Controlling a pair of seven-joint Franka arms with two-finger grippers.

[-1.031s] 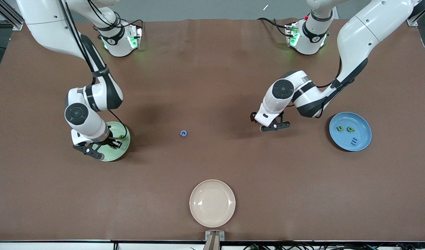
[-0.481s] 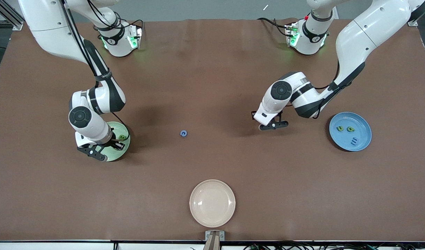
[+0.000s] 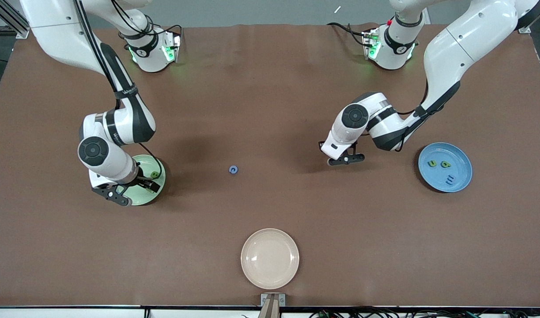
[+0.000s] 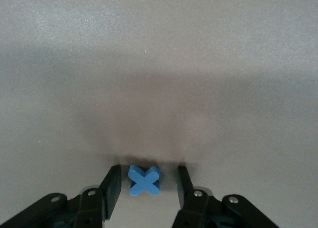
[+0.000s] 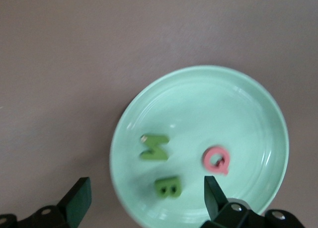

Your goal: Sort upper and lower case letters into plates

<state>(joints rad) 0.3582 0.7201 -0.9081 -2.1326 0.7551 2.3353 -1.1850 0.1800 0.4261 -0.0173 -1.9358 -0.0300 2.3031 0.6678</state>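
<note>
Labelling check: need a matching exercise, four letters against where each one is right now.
Letters:
1. pink Q
2. blue X
3. blue C
4. green M

Places:
A. between the left end effector's fingers
B. in the pale green plate, beside the green B
C. alone on the bare table
D. in the pale green plate, nearest the right end effector's finger

Pairs: 1-D, 2-A, 3-C, 4-B

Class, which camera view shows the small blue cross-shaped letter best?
The left wrist view: the small blue cross-shaped letter lies on the bare table between the left gripper's open jaws. In the front view the left arm hides it; the right wrist view does not show it.
</note>
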